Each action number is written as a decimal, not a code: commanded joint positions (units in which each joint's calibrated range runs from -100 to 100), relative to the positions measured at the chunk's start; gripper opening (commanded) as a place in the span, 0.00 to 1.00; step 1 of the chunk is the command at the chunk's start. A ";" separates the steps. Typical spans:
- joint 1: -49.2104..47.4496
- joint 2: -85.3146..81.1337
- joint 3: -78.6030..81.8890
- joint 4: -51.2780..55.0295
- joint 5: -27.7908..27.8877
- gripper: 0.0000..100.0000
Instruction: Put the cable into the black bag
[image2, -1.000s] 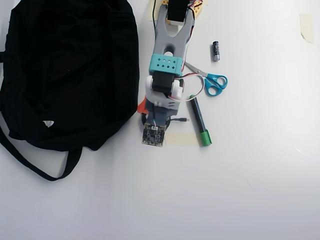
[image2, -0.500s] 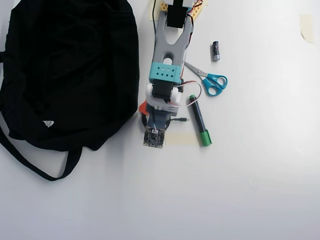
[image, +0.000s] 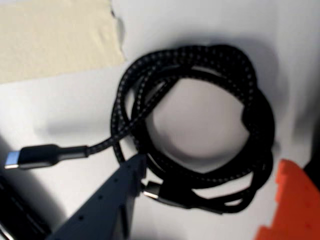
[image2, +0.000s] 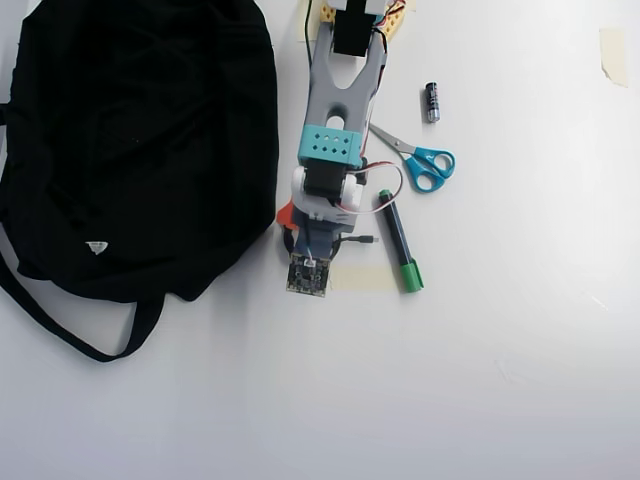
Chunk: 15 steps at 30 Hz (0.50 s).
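Wrist view: cable (image: 200, 125) lies coiled on the white table (image: 60, 105), filling the middle of the frame. The gripper (image: 210, 200) is about half open over it: the dark grey finger (image: 107, 202) comes up from the bottom edge with its tip at the lower-left arc of the coil, just beside or touching the strands, can't tell which; the orange finger (image: 290, 205) sits at the lower right, just outside the coil's right arc. Most of the coil is between the two fingers, nothing clamped. One plug (image: 32, 156) sticks out left of the coil on a short straight lead; a second connector sits under the lower arc, right next to the grey tip. A tape strip (image: 55, 37) is stuck to the table up-left of the coil, apart from it. Overhead view: the arm (image2: 335, 130) covers the coil; only the plug end (image2: 360, 240) pokes out on its right. Bag (image2: 130, 140) lies left of the arm, its edge near the orange finger. Right of the arm: a marker (image2: 398, 240) just beside the plug, scissors (image2: 420, 160) above the marker, a battery (image2: 432, 102) above those, all clear of the cable.
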 joint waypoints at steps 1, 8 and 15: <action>-0.18 -2.13 -2.28 0.12 0.16 0.36; -0.70 -1.64 -5.33 2.36 0.16 0.36; -0.11 -0.89 -5.24 2.10 0.21 0.36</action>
